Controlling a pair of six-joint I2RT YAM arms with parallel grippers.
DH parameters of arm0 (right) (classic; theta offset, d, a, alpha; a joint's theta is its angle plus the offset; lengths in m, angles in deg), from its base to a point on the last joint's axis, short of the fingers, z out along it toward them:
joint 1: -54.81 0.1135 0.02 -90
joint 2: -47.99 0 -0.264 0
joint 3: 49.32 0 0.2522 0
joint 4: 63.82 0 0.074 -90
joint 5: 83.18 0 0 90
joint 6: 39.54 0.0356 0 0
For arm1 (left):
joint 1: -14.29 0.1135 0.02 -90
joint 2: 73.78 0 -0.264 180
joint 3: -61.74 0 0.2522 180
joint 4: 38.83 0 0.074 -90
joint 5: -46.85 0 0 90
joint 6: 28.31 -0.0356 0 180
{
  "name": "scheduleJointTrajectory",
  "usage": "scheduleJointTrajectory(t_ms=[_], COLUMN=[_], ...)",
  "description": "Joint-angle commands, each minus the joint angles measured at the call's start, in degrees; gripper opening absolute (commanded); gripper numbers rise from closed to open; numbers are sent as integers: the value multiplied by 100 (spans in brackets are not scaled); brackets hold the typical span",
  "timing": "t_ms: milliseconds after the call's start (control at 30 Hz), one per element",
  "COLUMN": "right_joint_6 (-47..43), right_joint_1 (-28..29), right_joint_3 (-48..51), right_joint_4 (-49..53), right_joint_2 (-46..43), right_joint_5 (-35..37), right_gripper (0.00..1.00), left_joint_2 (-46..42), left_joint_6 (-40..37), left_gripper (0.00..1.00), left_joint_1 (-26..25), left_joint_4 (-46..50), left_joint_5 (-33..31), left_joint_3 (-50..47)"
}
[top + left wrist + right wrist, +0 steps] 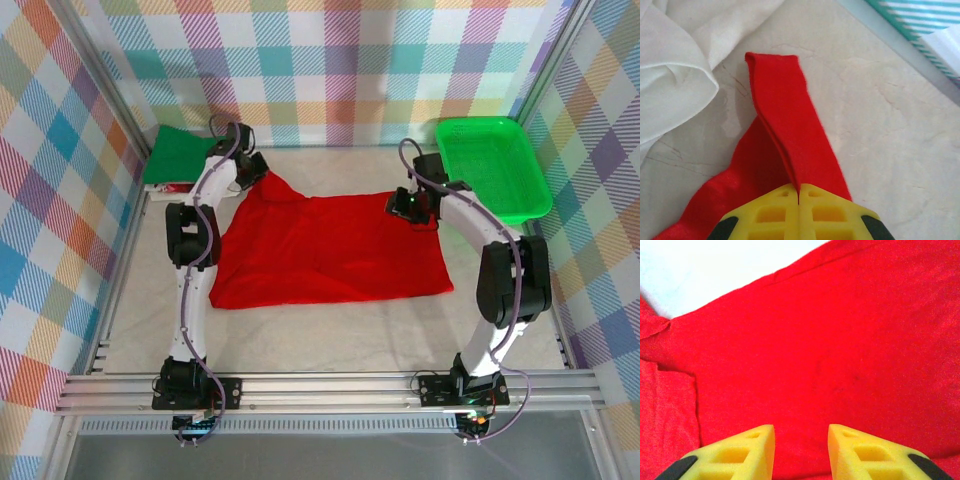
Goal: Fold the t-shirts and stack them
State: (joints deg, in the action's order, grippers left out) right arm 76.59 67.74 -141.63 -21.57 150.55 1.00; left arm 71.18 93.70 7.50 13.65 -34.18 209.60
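Observation:
A bright red t-shirt (330, 250) lies spread over the middle of the table. My left gripper (256, 176) is at its far left corner and is shut on a raised fold of the red cloth (785, 115), which runs out from between the yellow fingers (830, 210). My right gripper (405, 205) hovers over the shirt's far right edge, its jaws open with only flat red cloth (815, 340) beneath the gap. A dark green t-shirt (185, 152) lies folded at the far left corner. Whitish cloth (675, 75) is bunched just beyond the red fold.
A bright green mesh basket (492, 165) stands at the far right against the wall. Plaid walls close in the table on three sides. Bare pale tabletop (330, 335) shows in front of the red shirt.

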Motion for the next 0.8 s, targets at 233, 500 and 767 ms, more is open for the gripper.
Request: scheduleJointTrajectory(t_ms=[233,500,767], right_joint_6=[-237,-30,-76], right_joint_1=[-52,-438,-576], right_joint_3=[-1017,-2165,-3084], right_joint_4=[526,1136,1502], right_joint_2=[950,1890,2668], right_joint_5=[691,1120,1316], right_gripper=[38,48,58], left_joint_2=[-833,-2135,-3163], left_joint_6=[228,209,94], left_gripper=[0,0,0], left_joint_1=[-130,-244,-367], left_joint_4=[27,-465,-703], left_joint_5=[362,99,-36], left_joint_3=[137,-1218,-2580])
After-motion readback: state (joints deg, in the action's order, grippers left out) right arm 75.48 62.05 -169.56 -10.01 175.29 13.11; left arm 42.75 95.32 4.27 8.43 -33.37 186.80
